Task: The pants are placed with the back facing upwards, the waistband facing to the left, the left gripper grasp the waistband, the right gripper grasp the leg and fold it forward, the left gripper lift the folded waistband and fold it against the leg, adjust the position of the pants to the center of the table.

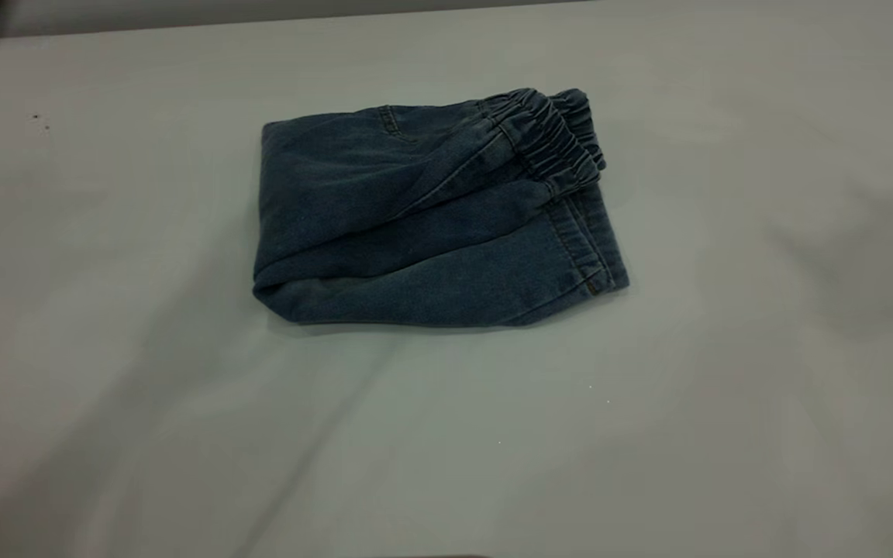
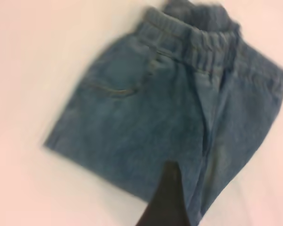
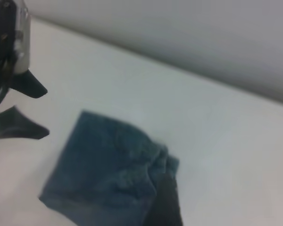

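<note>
White table [image 1: 105, 349] is filling the exterior view, matte and pale grey, with a few small dark specks [image 1: 39, 120] sitting near its left edge.

Pants [image 1: 415, 225] are lying folded into a compact block around the middle of the table, slightly toward the far side. Rounded fold edge is facing left. A pocket seam [image 1: 390, 120] is showing on the top layer near the far edge. Waistband [image 1: 543, 136] is sitting bunched on top at the right far corner, gathers visible and doubled over. The leg [image 1: 454, 291] is lying as the bottom layer along the near side, its stitched hem [image 1: 598, 260] poking out at the right, just under the waistband.

Left gripper [image 3: 47, 113] is showing in the right wrist view, hanging over bare table beside the pants and not touching them. Its fingers [image 3: 30, 84] are spread apart, nothing between them. In the left wrist view the denim is filling most of the shot.

Right gripper [image 3: 167, 205] is showing only as a dark shape over the pants in its own wrist view. Can't tell whether it is gripping or released.
</note>
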You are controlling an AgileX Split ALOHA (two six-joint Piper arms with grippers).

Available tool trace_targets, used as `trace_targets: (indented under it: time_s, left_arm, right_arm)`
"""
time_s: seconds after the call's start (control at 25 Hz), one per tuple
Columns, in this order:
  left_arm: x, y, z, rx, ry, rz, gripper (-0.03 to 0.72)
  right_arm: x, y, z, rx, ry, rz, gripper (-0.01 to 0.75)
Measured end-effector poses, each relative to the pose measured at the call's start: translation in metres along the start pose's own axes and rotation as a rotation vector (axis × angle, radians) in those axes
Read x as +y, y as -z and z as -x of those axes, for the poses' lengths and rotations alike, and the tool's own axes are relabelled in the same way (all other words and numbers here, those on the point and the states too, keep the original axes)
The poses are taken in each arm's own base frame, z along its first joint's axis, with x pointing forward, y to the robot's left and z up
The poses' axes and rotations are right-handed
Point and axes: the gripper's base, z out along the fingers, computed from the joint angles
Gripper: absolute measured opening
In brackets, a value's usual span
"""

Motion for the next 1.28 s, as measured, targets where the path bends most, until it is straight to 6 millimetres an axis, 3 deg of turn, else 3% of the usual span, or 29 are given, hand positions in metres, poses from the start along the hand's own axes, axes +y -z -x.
trace_targets:
  time_s: [0.12, 0.24, 0.4, 0.56, 0.84, 0.92, 1.08, 1.28]
  left_arm:
    - [-0.004, 0.058, -0.003, -0.090, 0.117, 0.104, 0.584]
    - [-0.012, 0.113, -0.021, -0.160, 0.168, 0.199, 0.584]
    - [-0.034, 0.173, -0.071, -0.222, 0.174, 0.253, 0.584]
    - [-0.056, 0.207, -0.127, -0.261, 0.172, 0.266, 0.584]
    - [-0.088, 0.226, -0.221, -0.319, 0.212, 0.268, 0.584]
    - [-0.095, 0.223, -0.247, -0.328, 0.216, 0.269, 0.584]
    - [-0.102, 0.207, -0.288, -0.311, 0.217, 0.285, 0.584]
    - [-0.107, 0.174, -0.325, -0.248, 0.225, 0.275, 0.584]
  right_arm:
    - [0.032, 0.055, -0.020, -0.088, 0.016, -0.010, 0.549]
    - [0.056, 0.091, -0.056, -0.123, 0.025, -0.016, 0.549]
    - [0.076, 0.112, -0.121, -0.107, 0.014, -0.037, 0.549]
    - [0.078, 0.110, -0.177, -0.056, -0.031, -0.091, 0.549]
    - [0.083, 0.102, -0.253, -0.037, -0.052, -0.120, 0.549]
    - [0.082, 0.094, -0.273, -0.021, -0.055, -0.129, 0.549]
    - [0.073, 0.078, -0.306, 0.017, -0.052, -0.185, 0.549]
    - [0.063, 0.061, -0.332, 0.019, -0.050, -0.230, 0.549]
